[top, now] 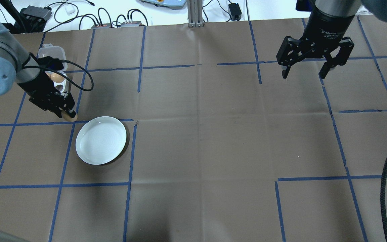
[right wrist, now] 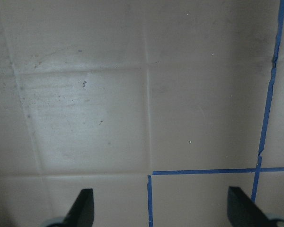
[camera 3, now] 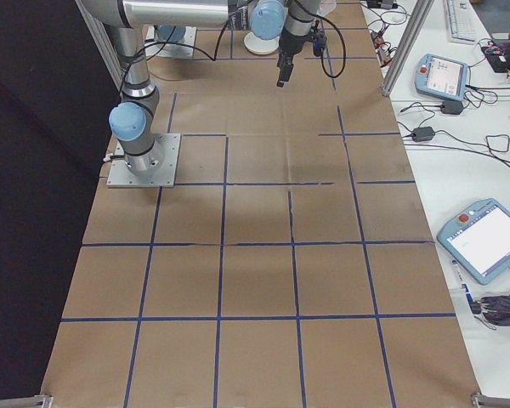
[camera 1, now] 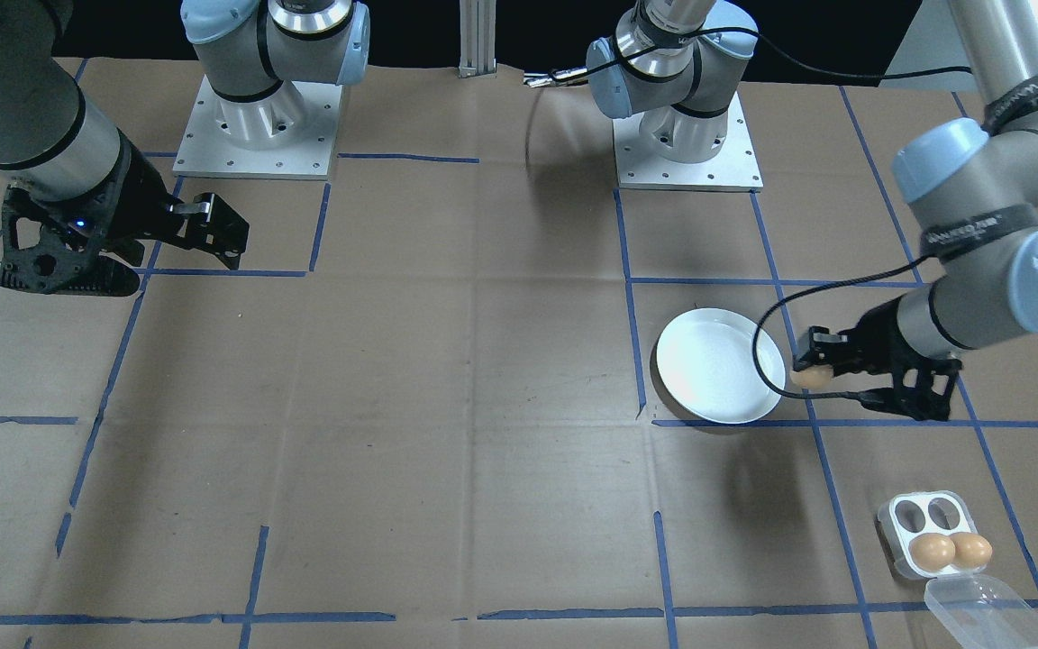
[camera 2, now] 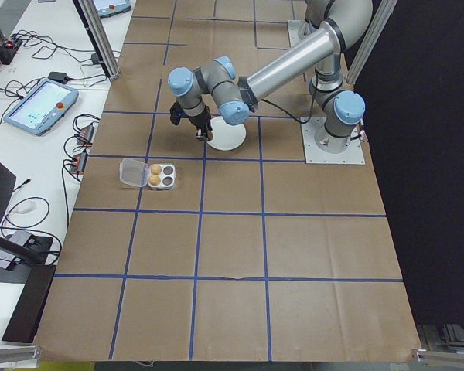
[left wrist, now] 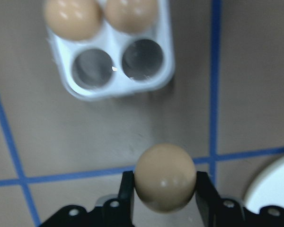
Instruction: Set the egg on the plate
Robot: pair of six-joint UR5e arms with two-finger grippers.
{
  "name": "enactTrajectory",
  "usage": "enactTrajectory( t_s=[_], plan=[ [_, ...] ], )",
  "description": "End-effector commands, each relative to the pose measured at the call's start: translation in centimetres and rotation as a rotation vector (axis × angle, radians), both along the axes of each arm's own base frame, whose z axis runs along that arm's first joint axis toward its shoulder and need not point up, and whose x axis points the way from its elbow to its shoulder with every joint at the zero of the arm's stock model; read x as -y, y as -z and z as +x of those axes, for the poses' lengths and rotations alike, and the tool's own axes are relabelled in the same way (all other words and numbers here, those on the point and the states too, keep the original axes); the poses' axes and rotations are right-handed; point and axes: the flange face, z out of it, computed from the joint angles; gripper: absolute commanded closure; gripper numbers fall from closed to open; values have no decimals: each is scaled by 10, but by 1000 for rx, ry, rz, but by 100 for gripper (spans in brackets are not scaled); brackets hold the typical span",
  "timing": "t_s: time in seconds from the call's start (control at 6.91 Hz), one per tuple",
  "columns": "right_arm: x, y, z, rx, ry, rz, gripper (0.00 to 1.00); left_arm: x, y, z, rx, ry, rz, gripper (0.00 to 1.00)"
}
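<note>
My left gripper (top: 68,115) is shut on a tan egg (left wrist: 165,177), held above the table just beside the rim of the white plate (top: 101,140). In the front-facing view the egg (camera 1: 811,376) hangs right next to the plate (camera 1: 720,365), outside its edge. The left wrist view shows the egg between both black fingers (left wrist: 127,194), with a sliver of the plate (left wrist: 273,189) at lower right. My right gripper (top: 315,69) hovers open and empty over bare table at the far side; its fingertips (right wrist: 83,207) frame only paper.
A small white four-hole egg tray (camera 1: 933,534) holds two brown eggs (camera 1: 933,549) with its clear lid (camera 1: 987,613) folded open beside it. Blue tape lines grid the brown paper. Both arm bases (camera 1: 258,126) stand at the robot's edge.
</note>
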Motion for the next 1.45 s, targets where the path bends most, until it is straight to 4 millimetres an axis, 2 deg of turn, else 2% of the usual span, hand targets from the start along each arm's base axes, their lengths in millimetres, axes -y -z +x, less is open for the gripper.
enactTrajectory(
  t_s=[0.0,0.14,0.29,0.43,0.58,0.72,0.87,1.01,1.3],
  plan=[
    [0,0,0,0,0,0,0,-40,35,-46,-74,-11,43,90],
    [0,1,0,-1,0,1,0,-40,37,-46,-76,-6,44,79],
    [0,0,0,-1,0,0,0,-37,42,-45,-66,3,22,27],
    [0,1,0,0,0,1,0,-37,44,-43,-64,4,24,1],
    [0,0,0,-1,0,0,0,-31,38,-42,-61,14,5,0],
    [0,1,0,-1,0,1,0,-24,23,-33,-59,70,-43,0],
    [0,0,0,0,0,0,0,-2,2,-11,-51,180,-133,0],
    [0,0,0,0,0,0,0,23,-15,26,-8,287,-173,0],
    [0,0,0,-1,0,0,0,74,-23,73,23,554,-269,0]
  ],
)
